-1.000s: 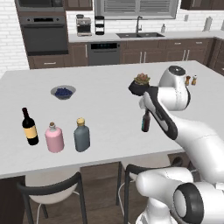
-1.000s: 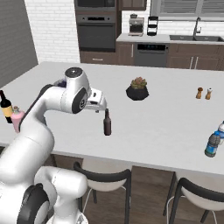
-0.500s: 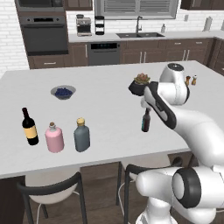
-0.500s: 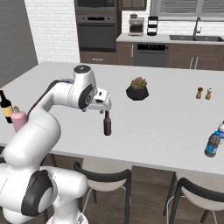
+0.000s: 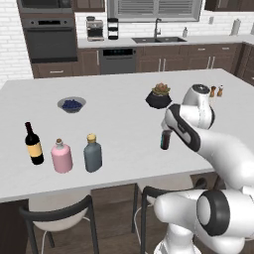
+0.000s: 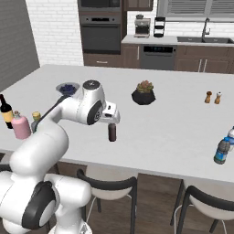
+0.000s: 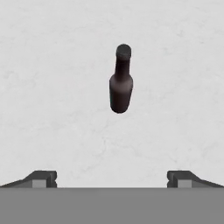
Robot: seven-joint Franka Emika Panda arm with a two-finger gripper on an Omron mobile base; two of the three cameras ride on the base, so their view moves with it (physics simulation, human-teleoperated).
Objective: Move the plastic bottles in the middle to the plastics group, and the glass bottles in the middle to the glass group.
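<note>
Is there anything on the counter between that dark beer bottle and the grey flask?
No. In the left base view, only bare white counter stretches between the beer bottle and the grey flask.

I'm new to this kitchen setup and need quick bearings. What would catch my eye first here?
The white arm reaching over the counter, its gripper open above the slim dark brown bottle standing alone mid-counter. Next, the cluster at the left edge: wine bottle, pink bottle and grey flask. The water bottle stands at the far right.
</note>
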